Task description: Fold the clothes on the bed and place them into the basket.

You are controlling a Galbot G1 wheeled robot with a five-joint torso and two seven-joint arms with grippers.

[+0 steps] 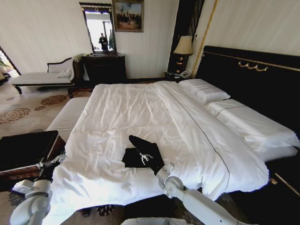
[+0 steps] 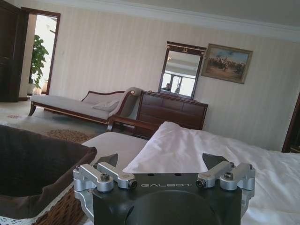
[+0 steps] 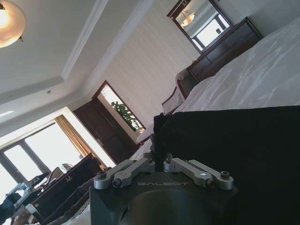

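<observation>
1. While the bed [image 1: 154,117] spreads across the middle of the head view, its white duvet running from 6 o'clock toward the black headboard at 2 o'clock, a black shirt [image 1: 140,157] lies on the duvet near the foot edge, at about 6 o'clock from the bed's centre.
2. Part of the shirt is lifted into a dark peak, pointing toward 11 o'clock above the flat part.
3. Reaching in from 5 o'clock, the right gripper [image 1: 149,158] meets the shirt; in its wrist view the fingers [image 3: 140,165] are closed together with black cloth bunched between and over them, so it is clenched on the shirt.
4. At 8 o'clock, off the bed's corner, the left gripper [image 1: 52,161] hangs beside the basket [image 1: 28,150]. Its wrist view shows the fingers [image 2: 115,174] spread apart and holding nothing (the basket's dark lining sits just beside it).
5. The basket stands at 9 o'clock from the shirt, well apart from it.
6. Judged from this, a fold is under way and nothing is in the basket yet.
7. Risks: the pinch looks like it takes a small bite of cloth, so the fabric could slip free mid-fold; the loose part could drag and crumple across the duvet; the gripper might also catch the duvet beneath and pull it along.
</observation>
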